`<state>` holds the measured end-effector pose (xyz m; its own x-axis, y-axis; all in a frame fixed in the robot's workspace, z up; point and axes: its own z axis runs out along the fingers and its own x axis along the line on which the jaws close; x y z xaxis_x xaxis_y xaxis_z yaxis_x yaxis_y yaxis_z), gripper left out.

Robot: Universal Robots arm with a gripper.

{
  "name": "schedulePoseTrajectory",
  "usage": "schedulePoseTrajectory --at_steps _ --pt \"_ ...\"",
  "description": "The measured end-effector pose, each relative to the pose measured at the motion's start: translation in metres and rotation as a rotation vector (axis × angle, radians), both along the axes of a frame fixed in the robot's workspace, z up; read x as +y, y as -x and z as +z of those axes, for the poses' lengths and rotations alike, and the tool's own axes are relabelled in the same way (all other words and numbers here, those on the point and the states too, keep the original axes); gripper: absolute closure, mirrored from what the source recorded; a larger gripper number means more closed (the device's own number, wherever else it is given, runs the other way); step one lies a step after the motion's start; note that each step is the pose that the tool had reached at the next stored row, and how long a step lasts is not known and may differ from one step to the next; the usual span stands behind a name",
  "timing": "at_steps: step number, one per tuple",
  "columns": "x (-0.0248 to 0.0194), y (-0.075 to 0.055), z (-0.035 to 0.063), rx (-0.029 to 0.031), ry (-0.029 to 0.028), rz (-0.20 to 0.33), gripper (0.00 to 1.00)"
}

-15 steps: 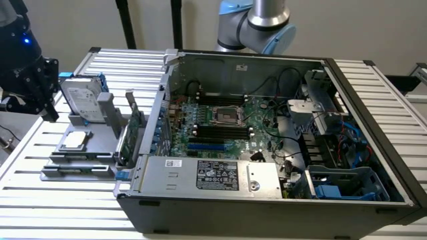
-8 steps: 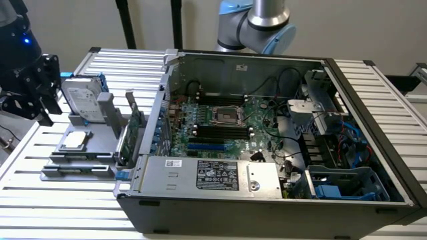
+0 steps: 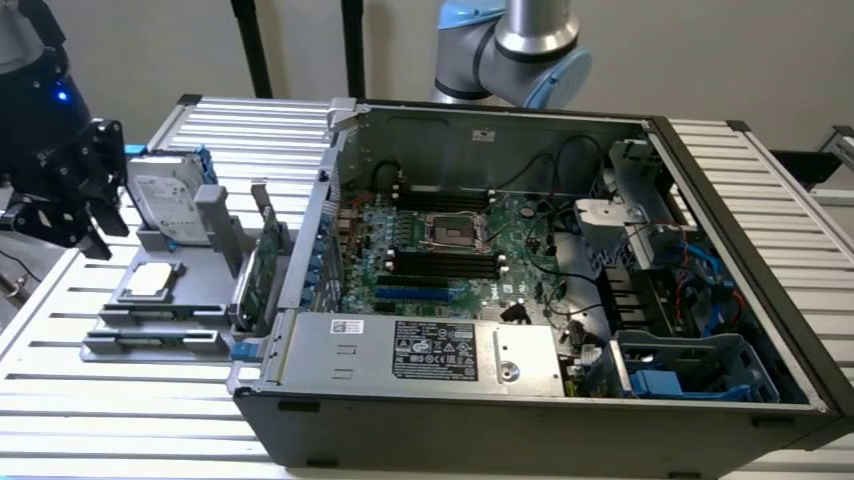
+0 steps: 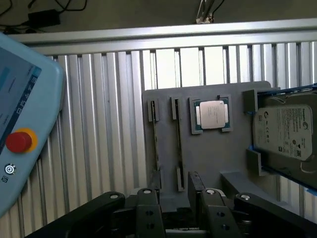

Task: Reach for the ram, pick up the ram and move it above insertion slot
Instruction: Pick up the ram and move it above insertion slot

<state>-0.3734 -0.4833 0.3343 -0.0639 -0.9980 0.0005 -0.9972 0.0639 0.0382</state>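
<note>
Well, our gripper [image 4: 173,191] hangs over the gray holder [image 4: 218,158], fingers [image 4: 148,198] apart and empty. The ram [image 4: 177,144] stands on edge there, just beside a second stick [image 4: 155,144] and near the CPU [image 4: 213,115]. Risk as we see it: slight misalignment, and a finger clips the second stick or the holder's end posts.

Exterior view: soft, even light. Table [image 3: 787,190] slats go near-white at the exterior view's left; case [image 3: 534,425] interior sits in shadow. Wrist view: backlit slat gaps [image 4: 190,67] blown out, mild glare on CPU lid [image 4: 213,114], gripper [image 4: 178,196] underexposed.
</note>
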Motion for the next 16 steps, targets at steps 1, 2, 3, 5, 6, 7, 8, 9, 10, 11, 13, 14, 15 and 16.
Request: schedulePoseTrajectory --at_steps 1,2,3,5,6,7,8,9,10,11,13,14,15,16 --pt "0.0 0.0 -0.0018 0.0001 0.0 0.0 0.64" --pt "0.0 0.0 -0.0036 0.0001 0.0 0.0 0.64" --pt "0.0 0.0 -0.0055 0.0 0.0 0.0 0.64" --pt "-0.0001 0.0 -0.009 0.0 0.0 0.0 0.64" --pt "-0.0001 0.0 -0.011 0.0 0.0 0.0 0.64" --pt "-0.0001 0.0 -0.0127 0.0002 0.0001 0.0 0.64" --pt "-0.0002 0.0 -0.0146 0.0001 0.0001 0.0 0.64" --pt "-0.0003 0.0 -0.0164 0.0 -0.0001 0.0 0.64" --pt "-0.0003 0.0 -0.0182 0.0 0.0 0.0 0.64" --pt "-0.0004 0.0 -0.02 0.0 0.0 0.0 0.64" --pt "-0.0006 0.0 -0.0236 0.0001 0.0 0.0 0.64" --pt "-0.0007 0.0 -0.0255 0.0001 0.0 0.001 0.64" --pt "-0.0009 0.0 -0.0274 0.0 0.0 0.001 0.64" --pt "-0.001 0.0 -0.0291 0.0001 0.0 0.001 0.64"
